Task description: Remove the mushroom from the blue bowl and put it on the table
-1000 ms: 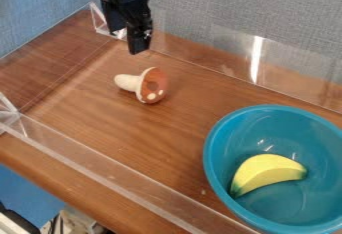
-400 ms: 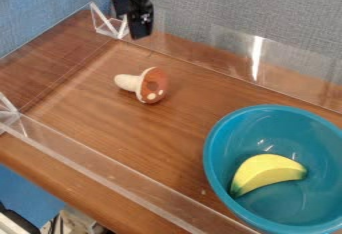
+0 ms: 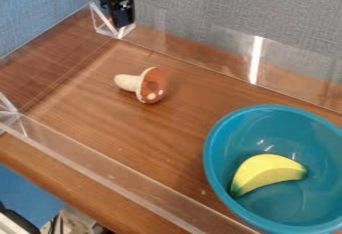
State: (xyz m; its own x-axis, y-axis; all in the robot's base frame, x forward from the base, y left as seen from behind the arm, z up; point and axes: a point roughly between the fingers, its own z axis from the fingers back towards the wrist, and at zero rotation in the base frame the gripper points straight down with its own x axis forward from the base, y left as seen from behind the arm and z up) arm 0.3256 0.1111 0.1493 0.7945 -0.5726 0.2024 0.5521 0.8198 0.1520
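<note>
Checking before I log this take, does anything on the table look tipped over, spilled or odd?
Only the mushroom: it lies on its side on the table, stem pointing left, apart from the blue bowl. A yellow-green wedge sits inside the bowl. Nothing looks spilled or damaged.

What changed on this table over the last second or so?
Only the tool moved: it lifted away from above the mushroom and drifted up and to the left in the picture, toward the back corner. Its jaws are open, holding nothing. The mushroom stayed lying on its side on the table, and the yellow-green wedge stayed in the blue bowl.
</note>
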